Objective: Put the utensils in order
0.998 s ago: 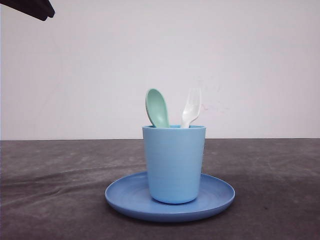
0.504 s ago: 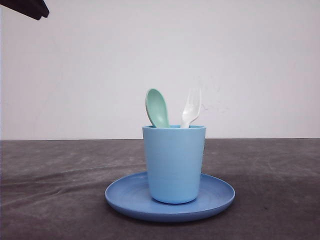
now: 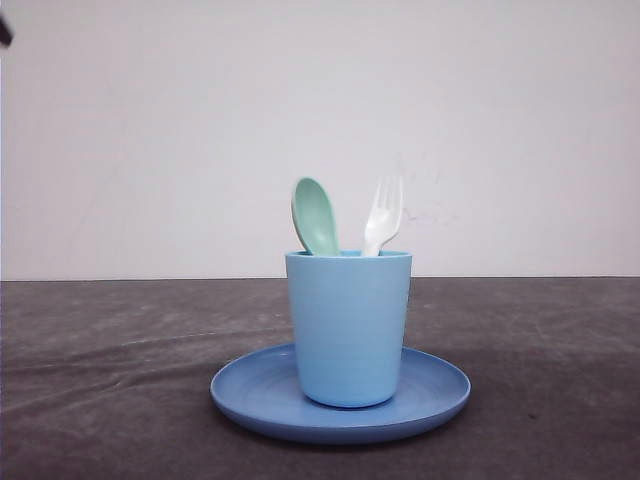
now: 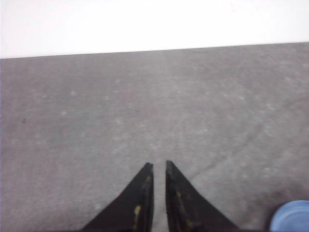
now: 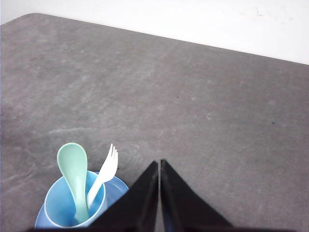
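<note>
A pale mint-green spoon (image 3: 315,216) and a white plastic fork (image 3: 382,215) stand handle-down inside a light blue cup (image 3: 348,325), leaning apart against its rim. The cup sits upright at the centre of a blue round plate (image 3: 250,392) on a grey table (image 3: 100,380). The left gripper (image 4: 158,166) hangs over bare table, clenched and empty. The right gripper (image 5: 160,164), also closed on nothing, hovers above. The tidying looks done.

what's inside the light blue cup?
In the cup: mint spoon and white fork, heads up, handles down. Their lower ends are hidden by the cup wall.
</note>
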### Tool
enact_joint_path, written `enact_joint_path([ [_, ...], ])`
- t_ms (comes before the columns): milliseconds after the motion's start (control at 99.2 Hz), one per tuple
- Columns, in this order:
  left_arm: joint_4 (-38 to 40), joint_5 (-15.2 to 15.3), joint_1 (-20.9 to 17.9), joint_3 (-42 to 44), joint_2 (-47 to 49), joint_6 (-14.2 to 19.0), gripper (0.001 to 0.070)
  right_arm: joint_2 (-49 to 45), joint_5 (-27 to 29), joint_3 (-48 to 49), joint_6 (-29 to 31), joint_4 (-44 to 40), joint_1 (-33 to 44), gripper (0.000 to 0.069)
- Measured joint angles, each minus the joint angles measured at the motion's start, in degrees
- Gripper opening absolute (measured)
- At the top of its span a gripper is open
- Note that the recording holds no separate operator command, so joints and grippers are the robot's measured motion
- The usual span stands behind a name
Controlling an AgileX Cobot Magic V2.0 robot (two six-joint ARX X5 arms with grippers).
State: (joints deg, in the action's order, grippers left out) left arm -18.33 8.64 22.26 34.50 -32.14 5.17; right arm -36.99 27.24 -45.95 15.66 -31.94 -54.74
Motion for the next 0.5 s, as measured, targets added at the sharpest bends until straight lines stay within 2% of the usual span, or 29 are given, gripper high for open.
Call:
enact_joint_path([
  [111, 5.27, -2.89, -4.94, -7.76, 5.84, -0.85, 0.0019, 0.0, 0.0, 0.0, 0.0, 0.0, 0.0, 0.0005],
  [333, 8.52, -3.06, -12.04, -21.66, 17.18, -1.16, 0.0019, 0.0, 0.0, 0.0, -0.02, 0.0, 0.0, 0.0005],
  [504, 7.82, -3.08, -16.04, -27.32, 23.71, -1.18, 0.0019, 0.0, 0.0, 0.0, 0.0, 0.0, 0.0, 0.0005],
])
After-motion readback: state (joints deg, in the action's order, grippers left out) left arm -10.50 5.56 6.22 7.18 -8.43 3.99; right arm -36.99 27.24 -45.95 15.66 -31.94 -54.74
